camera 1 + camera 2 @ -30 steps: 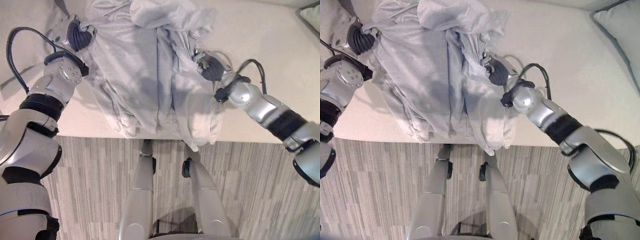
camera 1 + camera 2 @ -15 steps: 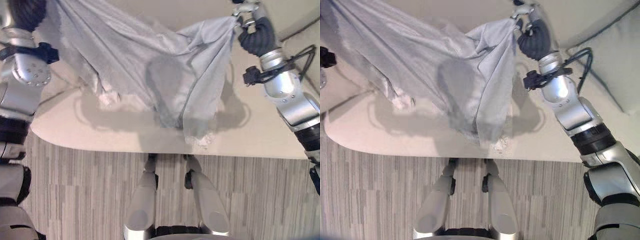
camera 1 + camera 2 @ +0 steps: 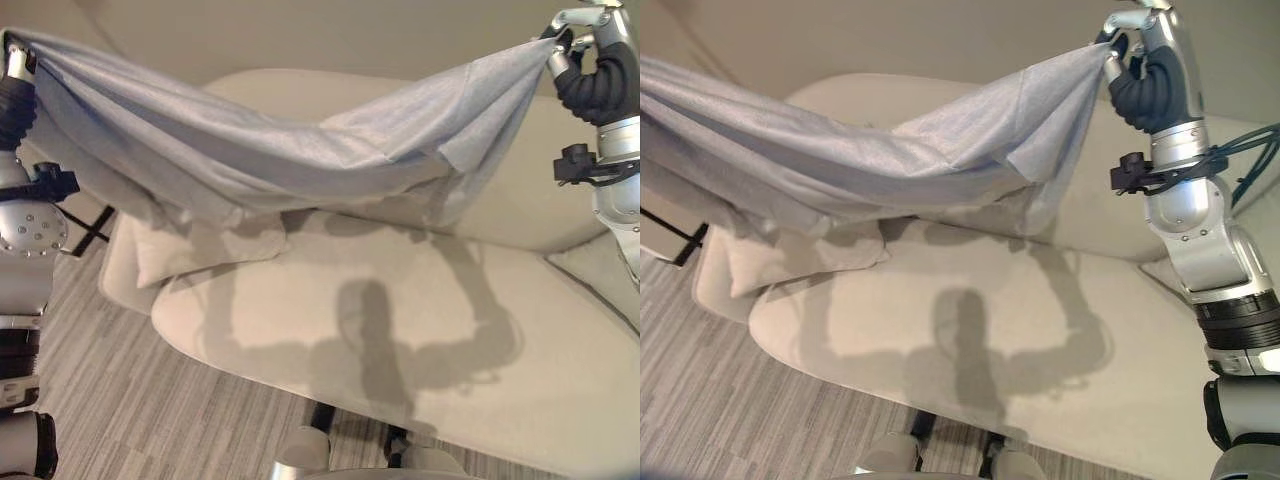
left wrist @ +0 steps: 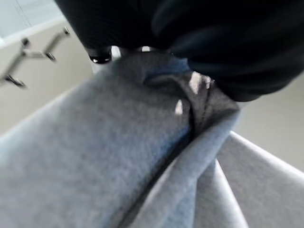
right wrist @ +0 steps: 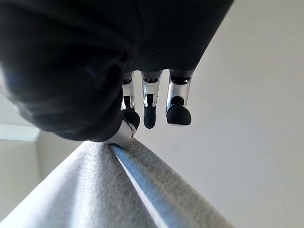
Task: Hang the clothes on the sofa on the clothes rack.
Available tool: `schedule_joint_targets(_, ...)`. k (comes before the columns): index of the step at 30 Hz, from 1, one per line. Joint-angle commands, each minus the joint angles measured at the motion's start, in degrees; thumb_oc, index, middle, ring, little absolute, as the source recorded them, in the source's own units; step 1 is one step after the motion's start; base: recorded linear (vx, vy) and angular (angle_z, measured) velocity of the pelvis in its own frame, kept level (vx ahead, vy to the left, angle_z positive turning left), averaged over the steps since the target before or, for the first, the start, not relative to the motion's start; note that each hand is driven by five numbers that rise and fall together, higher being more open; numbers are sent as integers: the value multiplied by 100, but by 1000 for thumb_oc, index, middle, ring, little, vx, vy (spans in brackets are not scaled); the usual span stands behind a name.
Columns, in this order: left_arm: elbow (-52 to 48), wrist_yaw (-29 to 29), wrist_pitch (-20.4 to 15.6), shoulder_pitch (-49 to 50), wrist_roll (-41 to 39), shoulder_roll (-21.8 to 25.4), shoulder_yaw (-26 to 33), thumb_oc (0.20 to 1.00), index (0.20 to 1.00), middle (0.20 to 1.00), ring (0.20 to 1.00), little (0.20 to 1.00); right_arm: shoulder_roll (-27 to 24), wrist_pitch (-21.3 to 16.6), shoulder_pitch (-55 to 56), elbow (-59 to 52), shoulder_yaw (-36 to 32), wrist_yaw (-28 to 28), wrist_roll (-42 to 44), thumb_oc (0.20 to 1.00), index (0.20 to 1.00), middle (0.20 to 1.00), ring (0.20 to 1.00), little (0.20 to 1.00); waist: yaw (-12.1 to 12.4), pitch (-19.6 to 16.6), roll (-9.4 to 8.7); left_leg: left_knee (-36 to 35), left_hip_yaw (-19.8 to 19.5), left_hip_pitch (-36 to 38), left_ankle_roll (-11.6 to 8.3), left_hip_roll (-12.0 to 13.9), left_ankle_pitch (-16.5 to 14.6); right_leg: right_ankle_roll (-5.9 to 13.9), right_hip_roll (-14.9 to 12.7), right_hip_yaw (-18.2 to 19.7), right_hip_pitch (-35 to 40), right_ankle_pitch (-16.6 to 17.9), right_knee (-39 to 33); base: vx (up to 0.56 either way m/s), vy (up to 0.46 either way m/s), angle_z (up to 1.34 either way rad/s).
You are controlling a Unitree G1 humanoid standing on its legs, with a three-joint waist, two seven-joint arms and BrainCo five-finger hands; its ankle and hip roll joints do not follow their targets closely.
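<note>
**Two hands, one grey garment stretched above the sofa**

Two hands are raised high and wide apart, and a light grey, soft cloth garment (image 3: 250,150) is held stretched between them. The left hand (image 3: 12,85) is seen at the far left edge of the left eye view, with one end of the garment gathered at it; in the left wrist view the cloth (image 4: 118,161) is bunched and pulled tight right under the dark ribbed cover, so the fingers are taken to be clamped on it. The right hand (image 3: 1145,70) is lifted at the upper right, and the other end of the garment is pinched at its fingertips, the cloth running away from it in a taut edge. In the right wrist view the thumb is pressed onto the grey fabric (image 5: 104,190), while three dark-tipped fingers (image 5: 178,111) are curled just above it.

The garment sags in the middle and hangs clear above the beige rounded upholstered sofa (image 3: 420,330); its lowest folds are near the seat, and whether they touch it cannot be told. A beige cushion (image 3: 770,265) lies on the sofa under the left part of the cloth.
</note>
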Motion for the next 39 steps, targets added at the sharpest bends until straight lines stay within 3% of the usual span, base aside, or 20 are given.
schedule_joint_targets(1,37,144,-60,-123,142,145,84,200,200,200,200,200,-69,-138,25,43,46,-229,76,200,200,200,200,200,112,-650,-328,-262,332,-578,-138,-16,597,504,-243,115,300,-694,87,-158,-10,74)
schedule_joint_targets(4,-30,170,-73,-352,211,187,-22,200,200,200,200,200,-339,-30,-266,101,165,-400,7,200,200,200,200,200,69,-668,-370,-217,989,-592,-134,166,546,527,-373,-135,287,-613,61,-137,77,70)
schedule_joint_targets(7,39,199,-88,-617,223,306,-214,200,200,200,200,200,-452,21,-531,107,365,-435,42,200,200,200,200,200,-1,-723,-411,-150,1144,-289,-125,503,426,604,-594,-257,227,-489,147,-98,174,53)
schedule_joint_targets(10,61,238,-153,-893,164,415,-414,200,200,200,200,200,-588,50,-939,154,620,-473,65,200,200,200,200,200,-115,-824,-434,-45,1208,-130,-201,999,474,745,-864,-337,138,-355,168,-72,267,27)
schedule_joint_targets(13,107,316,-155,-1138,122,486,-564,200,200,200,200,200,-617,76,-1240,292,833,-510,119,200,200,200,200,200,-177,-907,-343,-106,1180,47,-332,1252,426,896,-1021,-333,68,-263,176,-7,305,27)
schedule_joint_targets(17,200,283,-109,-1668,145,537,-936,200,200,200,200,200,-727,95,-1388,443,830,-599,149,200,200,200,200,200,-233,-901,-196,-247,1384,35,-363,1122,137,1126,-1411,-461,8,59,178,-34,406,18)
schedule_joint_targets(19,233,265,-102,-2038,171,602,-1203,200,200,200,200,200,-746,214,-1219,458,656,-692,-16,200,200,200,200,200,-257,-891,-256,-261,1438,-27,-259,833,-85,1287,-1780,-549,-61,352,158,-43,373,26)
schedule_joint_targets(21,291,273,-66,-2363,202,589,-1472,200,200,200,200,200,-761,273,-1092,414,503,-736,-102,200,200,200,200,200,-258,-866,-353,-254,1424,-69,-145,633,-164,1354,-1947,-542,-67,439,157,-5,287,39)
schedule_joint_targets(22,334,285,-70,-2557,227,553,-1660,200,200,200,200,200,-768,318,-975,395,356,-793,-149,200,200,200,200,200,-335,-814,-408,-254,1400,-111,-52,477,-199,1361,-2011,-362,-140,572,232,-11,463,39)
schedule_joint_targets(23,312,267,-73,-2771,239,469,-1853,200,200,200,200,200,-804,330,-807,322,123,-871,-189,200,200,200,200,200,-455,-738,-450,-254,1352,-164,110,255,-182,1203,-1799,345,-330,376,578,-8,455,64)
schedule_joint_targets(24,298,254,-96,-2824,229,452,-1904,200,200,200,200,200,-850,308,-757,334,73,-888,-160,200,200,200,200,200,-512,-713,-453,-240,1342,-186,186,137,-190,1103,-1542,660,-328,126,802,-11,410,71)
schedule_joint_targets(26,308,208,-126,-2931,141,436,-1999,200,200,200,200,200,-948,262,-723,337,11,-873,-112,200,200,200,200,200,-458,-726,-477,-241,1308,-194,283,-7,-147,932,-1084,900,-310,-374,1161,10,218,58)
schedule_joint_targets(27,311,207,-127,-2945,138,432,-2006,200,200,200,200,200,-957,257,-724,343,6,-875,-108,200,200,200,200,200,-454,-717,-473,-249,1304,-203,282,-4,-115,920,-1081,898,-334,-368,1187,-2,125,17)
schedule_joint_targets(28,327,180,-132,-2948,81,429,-1996,200,200,200,200,200,-1003,240,-700,350,-12,-851,-69,200,200,200,200,200,-440,-735,-491,-256,1279,-214,325,-58,-94,841,-868,873,-299,-542,1291,17,130,1)
schedule_joint_targets(29,354,146,-114,-2890,24,384,-1939,200,200,200,200,200,-1057,198,-652,376,-25,-782,-55,200,200,200,200,200,-413,-743,-572,-261,1251,-189,384,-229,-106,718,-358,826,-235,-836,1305,33,155,-9)
schedule_joint_targets(31,370,106,-61,-2599,43,333,-1704,200,200,200,200,200,-1145,199,-505,384,-124,-717,-99,200,200,200,200,200,-443,-750,-675,-262,1116,-94,436,-442,-79,536,17,1148,-230,-857,992,106,108,36)
schedule_joint_targets(34,308,83,-139,-2110,-33,255,-1330,200,200,200,200,200,-1338,136,-567,440,-105,-641,57,200,200,200,200,200,-448,-678,-729,-41,1104,-94,481,-542,-184,564,24,1427,-118,-478,500,71,64,42)
schedule_joint_targets(36,238,37,-184,-2018,-85,103,-1242,200,200,200,200,200,-1584,136,-435,465,-244,-655,96,200,200,200,200,200,-550,-531,-722,547,1314,-438,389,-439,-373,620,-139,1257,58,-488,268,35,136,14)
schedule_joint_targets(37,223,48,-199,-1990,-91,105,-1220,200,200,200,200,200,-1626,145,-330,448,-333,-660,96,200,200,200,200,200,-565,-531,-705,574,1370,-520,373,-342,-367,638,-185,1216,87,-486,234,99,234,55)
schedule_joint_targets(39,272,85,-213,-2110,-160,191,-1312,200,200,200,200,200,-1688,127,-214,458,-419,-699,196,200,200,200,200,200,-585,-534,-727,383,1273,-715,261,136,-108,730,-411,1233,69,-558,193,156,275,46)
